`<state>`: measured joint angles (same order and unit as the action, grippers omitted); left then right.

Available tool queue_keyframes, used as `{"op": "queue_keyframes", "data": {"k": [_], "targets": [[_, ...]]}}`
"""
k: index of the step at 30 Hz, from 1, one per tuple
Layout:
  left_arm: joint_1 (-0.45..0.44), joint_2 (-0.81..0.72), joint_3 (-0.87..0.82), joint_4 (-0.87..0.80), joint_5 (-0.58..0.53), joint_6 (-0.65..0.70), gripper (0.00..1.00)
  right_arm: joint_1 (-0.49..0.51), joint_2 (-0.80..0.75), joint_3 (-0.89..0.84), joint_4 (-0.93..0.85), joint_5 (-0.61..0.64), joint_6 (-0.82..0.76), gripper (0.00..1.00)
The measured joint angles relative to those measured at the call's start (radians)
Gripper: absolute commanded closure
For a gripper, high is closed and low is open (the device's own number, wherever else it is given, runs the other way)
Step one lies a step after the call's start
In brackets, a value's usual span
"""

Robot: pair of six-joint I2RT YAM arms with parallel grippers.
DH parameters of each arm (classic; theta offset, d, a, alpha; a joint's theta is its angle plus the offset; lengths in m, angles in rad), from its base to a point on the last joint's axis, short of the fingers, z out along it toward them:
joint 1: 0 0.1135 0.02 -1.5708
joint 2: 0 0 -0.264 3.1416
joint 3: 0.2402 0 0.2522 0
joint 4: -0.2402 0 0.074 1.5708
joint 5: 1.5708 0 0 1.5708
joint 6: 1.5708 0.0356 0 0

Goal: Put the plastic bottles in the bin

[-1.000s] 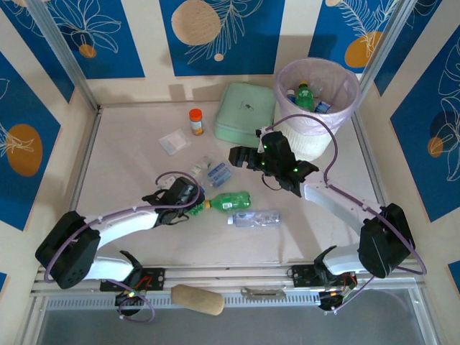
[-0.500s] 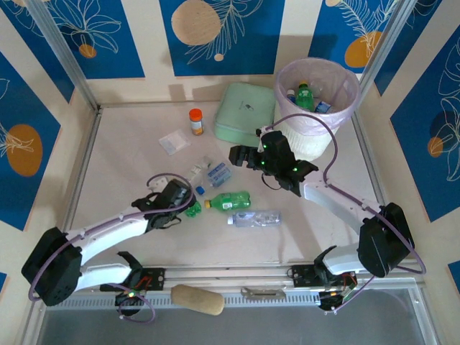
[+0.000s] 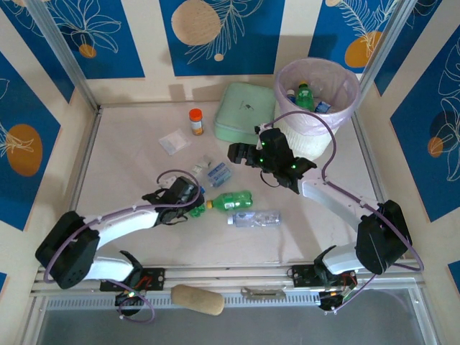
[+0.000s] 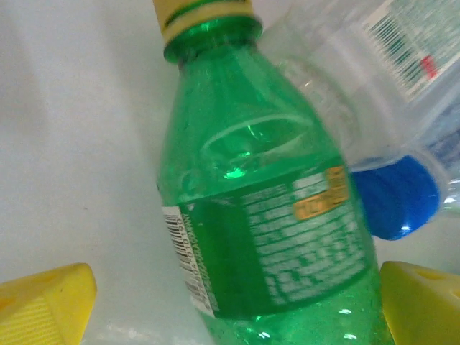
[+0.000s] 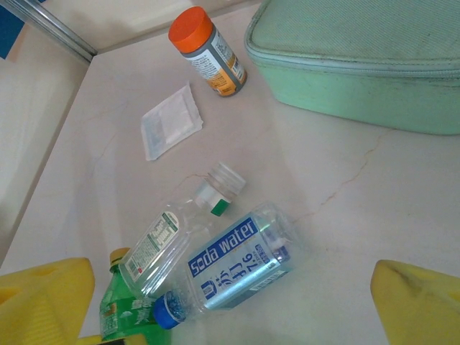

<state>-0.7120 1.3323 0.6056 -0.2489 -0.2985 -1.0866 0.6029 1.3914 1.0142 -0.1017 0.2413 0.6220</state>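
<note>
The left claw (image 4: 233, 305) stands spread wide, its yellow fingertips (image 4: 44, 302) on either side of the green bottle (image 4: 259, 230), which lies on the table (image 4: 72, 144) between them. One tip is clear of the plastic and the other is just beside it, so nothing is gripped. The bottle's yellow cap lies ahead of the fingertips, and the blue cap of a clear bottle rests against its side, just ahead of one tip. The right claw (image 5: 231, 302) is also wide apart and empty, above the table. Just ahead of it, toward its left finger, lie the soda water bottle (image 5: 230, 266) and a white-capped bottle (image 5: 176, 241), touching each other. Farther ahead sit a flat plastic bag (image 5: 170, 123), an orange-capped jar (image 5: 208, 52) and a mint green box (image 5: 359, 65). In the top view the bin (image 3: 320, 140) stands behind this claw, to its right, with several bottles inside.
</note>
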Motion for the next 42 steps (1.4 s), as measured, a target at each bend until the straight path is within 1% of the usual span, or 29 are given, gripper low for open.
{"op": "queue_keyframes", "data": {"k": [3, 6, 7, 8, 12, 14, 17, 18, 25, 28, 33, 38, 42], "targets": [[0.000, 0.034, 0.000, 0.002, 0.018, 0.000, 0.02, 0.000, 0.000, 0.000, 0.000, 0.007, 0.000, 0.01], [0.000, 0.042, 0.000, 0.003, 0.018, -0.002, 0.09, 0.000, 0.000, 0.000, -0.002, 0.011, 0.000, 0.01], [0.000, 0.042, 0.000, 0.006, 0.018, -0.004, 0.12, 0.000, 0.000, 0.000, -0.003, 0.012, 0.000, 0.01], [0.000, 0.042, 0.000, 0.008, 0.018, -0.005, 0.18, 0.000, 0.000, 0.000, -0.003, 0.014, 0.000, 0.01], [-0.001, 0.042, -0.001, 0.018, 0.017, -0.006, 0.36, -0.001, 0.000, 0.000, -0.003, 0.014, 0.000, 0.01], [-0.002, 0.042, -0.002, 0.023, 0.013, -0.006, 0.42, -0.001, 0.000, 0.000, -0.003, 0.014, 0.000, 0.01], [-0.002, 0.038, -0.003, 0.025, 0.006, -0.006, 0.46, -0.002, 0.000, 0.000, -0.003, 0.014, 0.001, 0.01], [-0.002, 0.035, -0.004, 0.025, 0.001, -0.006, 0.49, -0.002, 0.000, 0.000, -0.003, 0.014, 0.001, 0.01], [-0.002, -0.039, -0.023, 0.005, -0.054, 0.014, 0.51, -0.003, 0.000, 0.000, -0.003, 0.014, 0.008, 0.01], [-0.002, -0.109, -0.035, 0.018, -0.070, 0.067, 0.51, -0.005, 0.000, 0.000, -0.002, 0.005, 0.008, 0.01], [0.013, -0.242, -0.063, 0.106, -0.064, 0.199, 0.50, -0.009, 0.000, 0.000, 0.019, -0.063, 0.008, 0.01], [0.033, -0.285, -0.064, 0.237, 0.026, 0.357, 0.50, -0.010, 0.002, 0.000, 0.066, -0.175, 0.014, 0.00], [0.034, -0.282, -0.064, 0.332, 0.137, 0.459, 0.50, -0.009, 0.024, 0.016, 0.108, -0.272, 0.028, 0.03]]}}
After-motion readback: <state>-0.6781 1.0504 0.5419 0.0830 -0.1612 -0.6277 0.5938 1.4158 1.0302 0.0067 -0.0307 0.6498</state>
